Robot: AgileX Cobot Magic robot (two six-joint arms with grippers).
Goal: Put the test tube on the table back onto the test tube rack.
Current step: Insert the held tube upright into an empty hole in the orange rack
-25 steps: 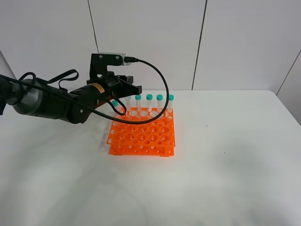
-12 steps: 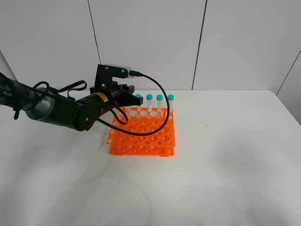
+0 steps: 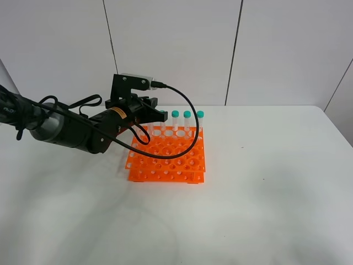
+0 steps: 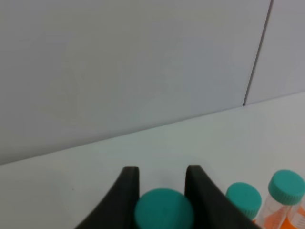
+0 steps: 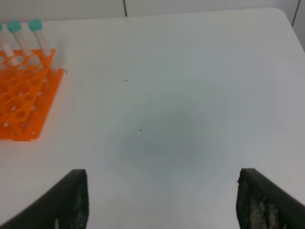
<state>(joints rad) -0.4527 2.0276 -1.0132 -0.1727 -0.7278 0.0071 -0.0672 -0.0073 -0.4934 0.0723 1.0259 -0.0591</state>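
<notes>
left claw, clenching the test tube, is settling over the test tube rack back row after advancing. seating is probably finishing; release pending.

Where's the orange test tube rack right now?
In the exterior high view the test tube rack sits left of centre on the table, with the left gripper holding the test tube over its back row.

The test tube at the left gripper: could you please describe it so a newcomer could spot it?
On the white table stands the orange test tube rack, teal-capped tubes along its far row. The test tube alone has its cap between the black fingers of the left gripper.
</notes>
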